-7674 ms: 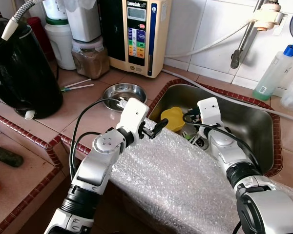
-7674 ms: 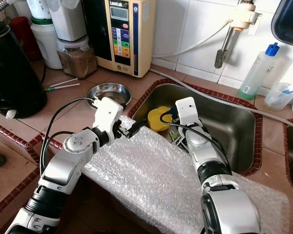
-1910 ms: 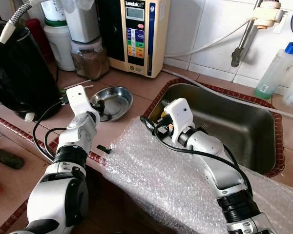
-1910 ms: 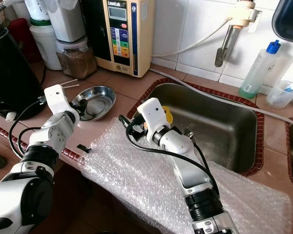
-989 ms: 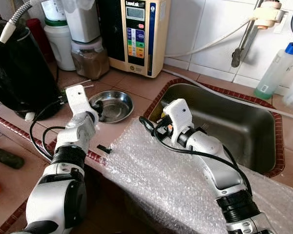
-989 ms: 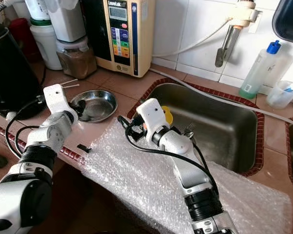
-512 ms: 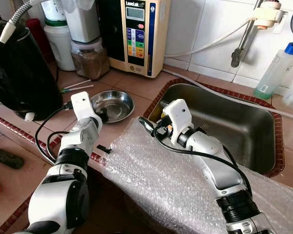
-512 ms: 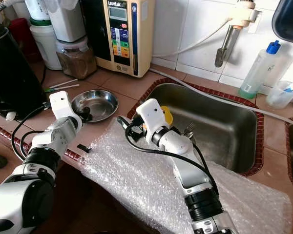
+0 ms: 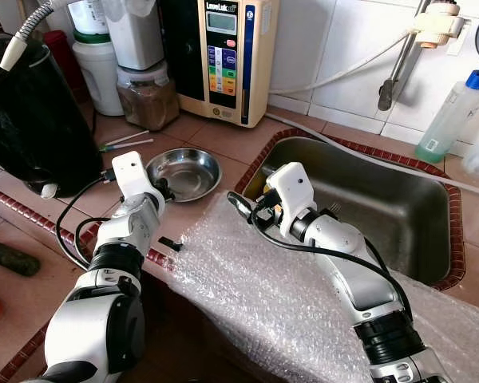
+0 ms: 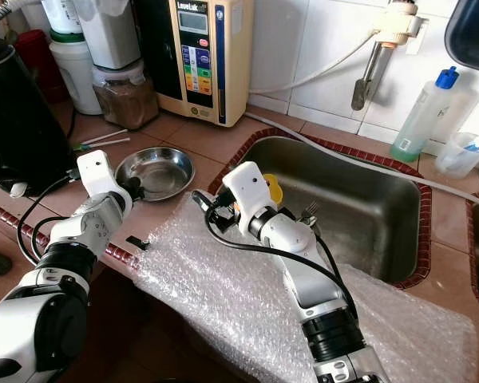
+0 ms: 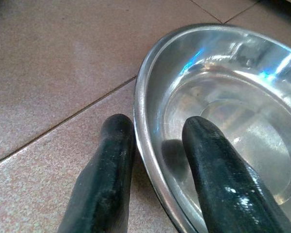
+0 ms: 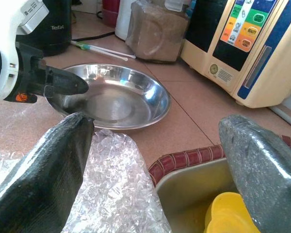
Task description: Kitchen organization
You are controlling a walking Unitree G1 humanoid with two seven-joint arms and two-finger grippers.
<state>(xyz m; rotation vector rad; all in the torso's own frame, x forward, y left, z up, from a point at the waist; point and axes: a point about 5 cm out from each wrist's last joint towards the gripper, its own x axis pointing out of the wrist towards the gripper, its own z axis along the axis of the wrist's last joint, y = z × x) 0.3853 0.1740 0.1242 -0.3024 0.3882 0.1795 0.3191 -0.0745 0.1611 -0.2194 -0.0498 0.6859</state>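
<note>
The steel bowl sits on the tiled counter left of centre in the head views, between the black kettle and the sink. The left gripper straddles the bowl's near rim, one black finger inside and one outside on the tile. The right gripper hovers at the sink's left edge, above the corner of a bubble wrap sheet spread over the counter front; its fingers are spread wide and hold nothing. A yellow cup lies in the sink just beneath it. A cream water machine stands against the wall in the upper middle.
</note>
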